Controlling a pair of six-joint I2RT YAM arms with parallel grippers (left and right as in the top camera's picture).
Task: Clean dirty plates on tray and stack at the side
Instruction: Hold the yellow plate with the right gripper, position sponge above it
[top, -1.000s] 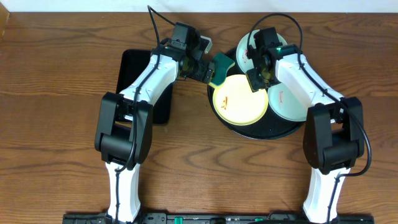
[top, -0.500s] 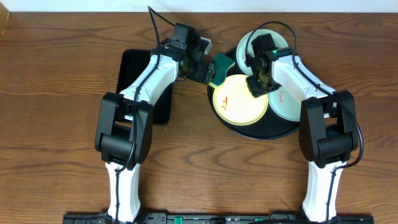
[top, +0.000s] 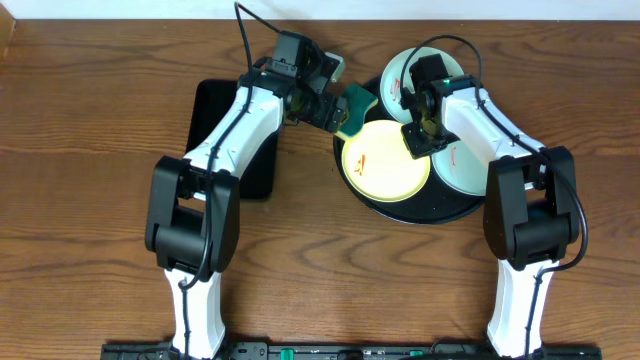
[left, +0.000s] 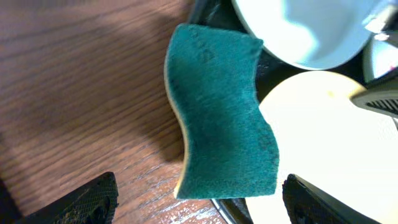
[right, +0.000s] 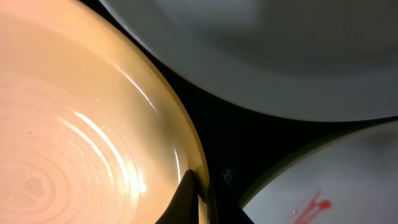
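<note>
Rectangular tray flat on desk, well left of round tray. Left claw at round tray's upper-left edge, fingers spread wide, gripping nothing. Green sponge lies between them untouched, half on desk, half over round tray's rim. Yellow plate sits in round tray's left half, small red mark on it. Right claw pressed together, pinching yellow plate's right rim. Mint plate at round tray's back. White plate, red smear, in round tray's right half.
</note>
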